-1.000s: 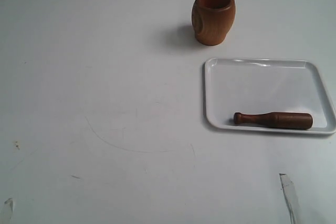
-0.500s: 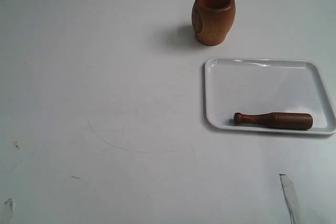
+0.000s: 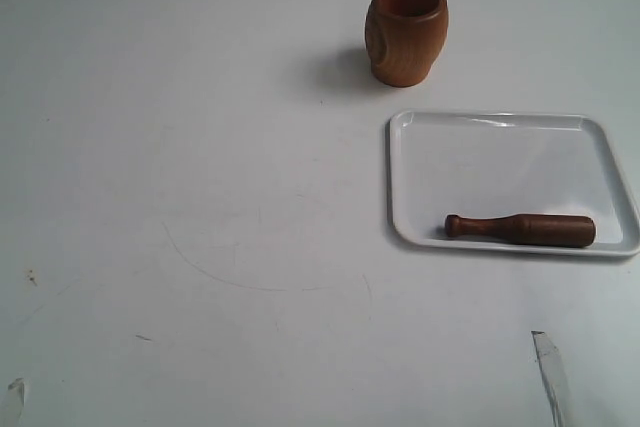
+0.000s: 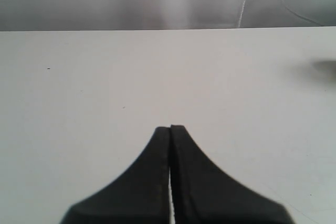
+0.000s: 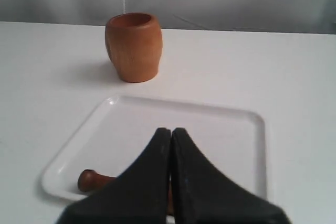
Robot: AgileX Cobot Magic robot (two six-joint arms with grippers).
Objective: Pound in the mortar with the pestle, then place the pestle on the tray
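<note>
Pestle (image 3: 520,229) lies flat inside the tray (image 3: 500,162), close along the rim nearest the camera in the exterior view. Its small knob points to the left of that view and its thick cylindrical end to the right. It lies alone, with neither arm touching it. The tray sits flat on the white bench (image 3: 200,147) on the right side of the scene.

The mortar (image 3: 406,34) stands upright on the bench just beyond the tray's far left corner, near it but not touching, mouth upward, casting a soft shadow to its left.

The left gripper (image 4: 170,128) has its two dark fingers pressed together with only a hairline slit between them. It holds nothing and hangs over bare bench, well apart from the tray.

The right gripper (image 5: 170,129) is likewise closed tip to tip and empty. It hovers just short of the tray on the pestle's side; in its wrist view the fingers hide most of the pestle, leaving only the knob end showing beside them, with the mortar beyond the tray's far rim
</note>
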